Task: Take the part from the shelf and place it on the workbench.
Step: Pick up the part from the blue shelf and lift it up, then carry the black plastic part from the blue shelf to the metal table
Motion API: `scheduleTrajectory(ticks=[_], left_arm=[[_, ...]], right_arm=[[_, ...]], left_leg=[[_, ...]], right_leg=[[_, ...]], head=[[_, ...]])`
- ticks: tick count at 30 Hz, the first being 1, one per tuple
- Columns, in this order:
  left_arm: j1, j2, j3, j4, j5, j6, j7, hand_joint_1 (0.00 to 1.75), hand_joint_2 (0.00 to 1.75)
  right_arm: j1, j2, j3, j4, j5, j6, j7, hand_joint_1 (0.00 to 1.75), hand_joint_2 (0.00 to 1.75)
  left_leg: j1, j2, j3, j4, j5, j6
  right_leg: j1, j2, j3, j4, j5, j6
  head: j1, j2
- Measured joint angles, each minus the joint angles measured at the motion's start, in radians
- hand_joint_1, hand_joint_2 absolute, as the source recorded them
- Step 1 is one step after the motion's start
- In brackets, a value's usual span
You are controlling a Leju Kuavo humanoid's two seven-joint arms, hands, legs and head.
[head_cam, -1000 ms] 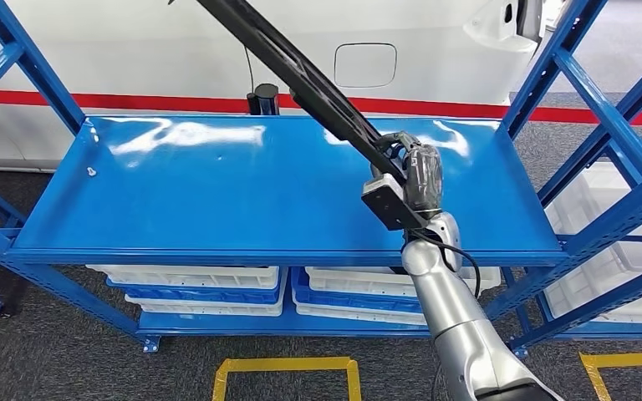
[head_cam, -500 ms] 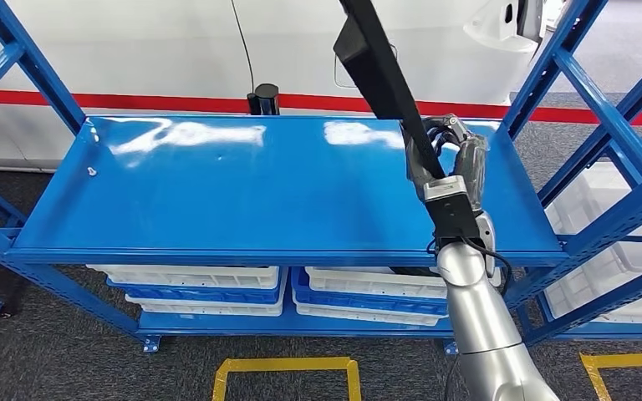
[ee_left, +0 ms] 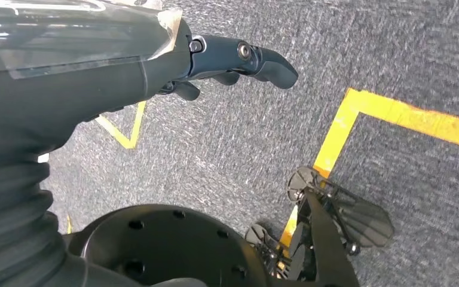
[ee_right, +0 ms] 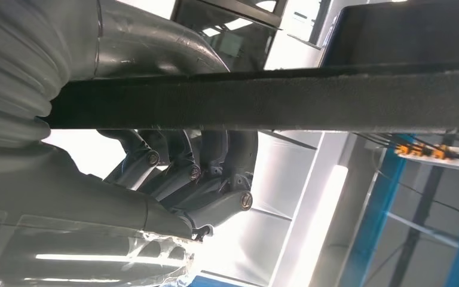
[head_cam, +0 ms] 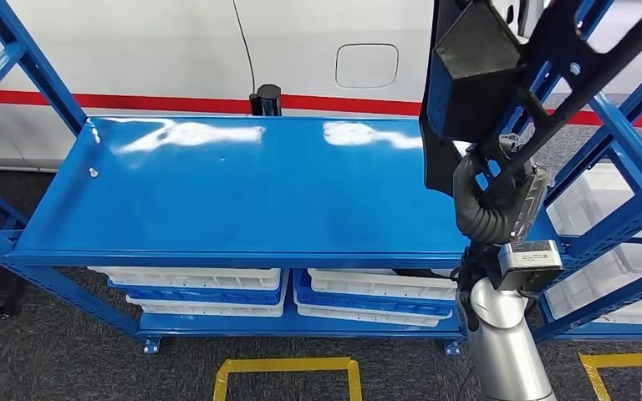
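You can see the part (head_cam: 501, 58), a long black piece with a boxy block on one end and a ribbed bar on the other, up in the air over the right end of the shelf (head_cam: 242, 188), clear of its blue top. The right hand (head_cam: 495, 196) grips it from below, with the arm rising from the bottom edge of the head view. In the right wrist view the part's dark bar (ee_right: 275, 98) runs across the picture and the fingers (ee_right: 215, 173) curl under it, with the thick thumb on the other side, so the hand is wrapped closed on the bar.

Your left hand (ee_left: 155, 66) hangs down over grey carpet. One dark finger (ee_left: 257, 57) sticks out straight, another is tucked in beneath it, and nothing is in the hand; how the rest of the fingers lie you cannot tell from this angle.

Look under the blue top and you find shallow trays, white (head_cam: 184, 276) and blue (head_cam: 368, 301), stacked in two piles side by side on the lower level. What is in them is hidden by the stacking. More white trays (head_cam: 614, 251) sit in the neighbouring rack on the right, and their contents cannot be made out either.

Behind the shelf is a white panel (head_cam: 134, 50) with a red stripe (head_cam: 117, 101) and a small rounded hatch (head_cam: 367, 65). Yellow tape (head_cam: 284, 368) marks boxes on the carpet in front.
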Motion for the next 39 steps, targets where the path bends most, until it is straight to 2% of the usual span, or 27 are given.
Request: scheduleTrajectory(ticks=[2,3,4,5,7,8,9,11,12,13,15,17,18,19,20,23,25,28,29,30,32,33,34,35,36,37,39], left_arm=[[0.000,0.000,0.000,0.000,0.000,-0.002,0.000,0.00,1.75],[0.000,0.000,0.000,0.000,0.000,-0.002,0.000,0.00,1.75],[0.000,0.000,0.000,0.000,0.000,-0.002,0.000,0.00,1.75],[0.000,0.000,0.000,0.000,0.000,-0.002,0.000,0.00,1.75],[0.000,0.000,0.000,0.000,0.000,-0.002,0.000,0.00,1.75],[-0.001,0.000,0.000,0.000,0.000,-0.002,-0.001,0.00,1.75],[-0.001,0.000,0.000,-0.001,0.000,-0.002,-0.001,0.00,1.75],[-0.001,0.000,0.000,-0.001,0.000,-0.002,-0.004,0.00,1.75],[-0.001,0.000,0.000,-0.001,0.000,-0.003,-0.006,0.00,1.75],[-0.001,0.000,0.000,-0.001,0.000,-0.003,-0.008,0.00,1.75],[-0.001,0.000,0.000,-0.001,0.000,-0.005,-0.011,0.00,1.75],[-0.001,0.000,0.000,-0.001,-0.001,-0.007,-0.014,0.00,1.75],[-0.001,0.001,0.000,-0.001,-0.002,-0.009,-0.015,0.00,1.75],[-0.001,0.001,0.000,-0.002,-0.003,-0.011,-0.016,0.00,1.75],[-0.001,0.001,0.000,-0.002,-0.004,-0.013,-0.017,0.00,1.75],[-0.002,0.001,0.000,-0.002,-0.006,-0.021,-0.018,0.00,1.75],[-0.004,0.001,-0.001,-0.002,-0.008,-0.023,-0.019,0.00,1.75],[-0.004,-0.001,0.001,-0.002,0.011,-0.018,-0.024,0.00,1.75],[-0.005,-0.002,0.008,-0.002,0.037,-0.012,-0.030,0.00,1.75],[-0.007,-0.003,0.020,-0.002,0.071,-0.004,-0.038,0.00,1.75],[-0.011,-0.006,0.054,-0.002,0.123,0.009,-0.050,0.00,1.75],[-0.011,-0.007,0.068,-0.002,0.134,0.012,-0.052,0.00,1.75],[-0.011,-0.009,0.077,-0.002,0.137,0.014,-0.053,0.00,1.75],[-0.011,-0.010,0.083,-0.002,0.139,0.014,-0.053,0.00,1.75],[-0.012,-0.011,0.088,-0.002,0.140,0.013,-0.053,0.00,1.75],[-0.012,-0.012,0.093,-0.002,0.140,0.012,-0.052,0.00,1.75],[-0.013,-0.012,0.100,-0.001,0.138,0.010,-0.051,0.00,1.75]], right_arm=[[0.012,-0.005,-0.003,-0.007,0.000,-0.006,-0.003,1.75,1.75],[0.020,-0.008,-0.004,-0.009,0.000,-0.011,-0.004,1.75,1.75],[0.027,-0.011,-0.005,-0.010,0.001,-0.015,-0.005,1.75,1.75],[0.032,-0.014,-0.006,-0.012,0.002,-0.020,-0.006,1.75,1.75],[0.037,-0.017,-0.010,-0.017,0.004,-0.027,-0.007,1.75,1.75],[0.039,-0.018,-0.011,-0.019,0.005,-0.029,-0.008,1.75,1.75],[0.041,-0.019,-0.013,-0.021,0.005,-0.032,-0.008,1.75,1.75],[0.048,-0.020,-0.018,-0.025,0.008,-0.040,-0.008,1.75,1.75],[0.051,-0.021,-0.021,-0.026,0.008,-0.046,-0.008,1.75,1.75],[0.055,-0.021,-0.023,-0.029,0.009,-0.052,-0.008,1.75,1.75],[0.063,-0.023,-0.029,-0.035,0.010,-0.064,-0.008,1.75,1.75],[0.075,-0.025,-0.038,-0.040,0.010,-0.074,-0.008,1.75,1.75],[0.084,-0.027,-0.043,-0.042,0.010,-0.079,-0.008,1.75,1.75],[0.095,-0.029,-0.048,-0.044,0.009,-0.084,-0.008,1.75,1.75],[0.105,-0.032,-0.054,-0.048,0.009,-0.089,-0.008,1.75,1.75],[0.123,-0.038,-0.070,-0.061,0.003,-0.100,-0.009,1.75,1.75],[0.130,-0.041,-0.079,-0.070,0.000,-0.104,-0.010,1.75,1.75],[0.145,-0.047,-0.087,-0.079,-0.002,-0.105,-0.012,1.75,1.75],[0.149,-0.049,-0.090,-0.081,-0.002,-0.106,-0.012,1.75,1.75],[0.152,-0.052,-0.093,-0.083,-0.004,-0.107,-0.013,1.75,1.75],[0.163,-0.058,-0.100,-0.087,-0.009,-0.112,-0.015,1.75,1.75],[0.172,-0.061,-0.103,-0.090,-0.013,-0.115,-0.016,1.75,1.75],[0.183,-0.064,-0.106,-0.093,-0.017,-0.118,-0.017,1.75,1.75],[0.193,-0.066,-0.111,-0.097,-0.022,-0.120,-0.018,1.75,1.75],[0.201,-0.069,-0.115,-0.101,-0.026,-0.122,-0.020,1.75,1.75],[0.207,-0.071,-0.119,-0.105,-0.030,-0.123,-0.022,1.75,1.75],[0.215,-0.074,-0.125,-0.116,-0.037,-0.125,-0.026,1.75,1.75]], left_leg=[[0.001,0.001,-0.001,-0.001,0.001,0.001],[0.001,0.001,-0.001,-0.001,0.001,0.001],[0.002,0.001,-0.001,0.000,0.001,-0.001],[0.005,0.000,-0.001,0.001,0.001,-0.004],[0.009,-0.002,-0.003,0.006,-0.001,-0.018],[0.009,-0.003,-0.005,0.009,-0.001,-0.026],[0.006,-0.005,-0.008,0.012,0.000,-0.034],[0.005,-0.008,-0.013,0.014,0.006,-0.046],[0.007,-0.008,-0.016,0.016,0.005,-0.051],[0.009,-0.007,-0.021,0.026,-0.006,-0.054],[0.011,-0.005,-0.051,0.100,-0.067,-0.057],[0.010,-0.004,-0.098,0.229,-0.143,-0.057],[0.009,-0.004,-0.113,0.278,-0.162,-0.056],[0.009,-0.004,-0.111,0.293,-0.162,-0.054],[0.008,-0.004,-0.091,0.272,-0.145,-0.050],[0.003,-0.005,0.030,0.088,-0.079,-0.033],[-0.004,-0.005,0.062,0.025,-0.070,-0.027],[-0.008,-0.002,0.054,0.006,-0.053,-0.013],[-0.007,0.000,0.049,0.001,-0.043,-0.006],[-0.005,0.002,0.041,-0.004,-0.032,0.000],[-0.006,0.004,0.021,-0.004,-0.016,0.006],[-0.006,0.005,0.010,-0.003,-0.008,0.006],[-0.006,0.005,0.000,-0.003,-0.001,0.005],[-0.005,0.005,-0.010,-0.002,0.006,0.003],[-0.004,0.005,-0.018,0.000,0.011,-0.001],[-0.004,0.005,-0.024,0.002,0.016,-0.005],[-0.007,0.005,-0.035,0.008,0.025,-0.017]], right_leg=[[0.001,0.000,-0.074,0.140,-0.044,-0.002],[0.001,0.000,-0.100,0.183,-0.048,0.003],[-0.001,0.000,-0.110,0.189,-0.036,0.012],[-0.004,0.000,-0.100,0.152,-0.007,0.024],[-0.011,-0.001,-0.047,0.020,0.061,0.048],[-0.009,0.001,-0.027,-0.029,0.084,0.050],[-0.008,0.004,-0.018,-0.053,0.094,0.045],[-0.004,0.008,-0.025,-0.055,0.096,0.022],[-0.007,0.008,-0.029,-0.055,0.097,0.011],[-0.009,0.008,-0.033,-0.055,0.101,0.000],[-0.008,0.007,-0.042,-0.056,0.110,-0.024],[0.000,0.005,-0.055,-0.056,0.119,-0.042],[0.005,0.004,-0.062,-0.055,0.123,-0.048],[0.009,0.004,-0.067,-0.055,0.128,-0.051],[0.012,0.003,-0.072,-0.055,0.131,-0.052],[0.019,0.003,-0.079,-0.055,0.141,-0.047],[0.022,0.002,-0.085,-0.054,0.151,-0.035],[0.021,0.000,-0.097,-0.048,0.156,-0.013],[0.022,0.000,-0.108,-0.031,0.140,-0.013],[0.022,-0.001,-0.124,0.008,0.110,-0.016],[0.021,-0.001,-0.163,0.128,0.035,-0.025],[0.021,0.000,-0.175,0.182,0.011,-0.024],[0.019,-0.001,-0.174,0.209,0.004,-0.018],[0.016,-0.001,-0.155,0.199,0.013,-0.007],[0.012,-0.001,-0.118,0.152,0.032,0.005],[0.007,-0.002,-0.069,0.080,0.050,0.015],[0.008,0.002,0.012,-0.046,0.065,0.018]], head=[[0.002,0.000],[0.002,0.000],[0.002,0.000],[0.002,0.000],[0.003,0.000],[0.004,0.000],[0.005,0.000],[0.003,0.000],[0.002,0.000],[0.000,0.000],[-0.002,0.000],[-0.003,0.000],[-0.003,0.000],[-0.003,0.000],[-0.003,0.000],[-0.003,0.000],[-0.002,0.000],[-0.003,0.000],[-0.001,0.000],[0.000,0.000],[0.004,0.000],[0.004,0.000],[0.004,0.000],[0.005,0.000],[0.005,0.000],[0.005,0.000],[0.004,0.000]])
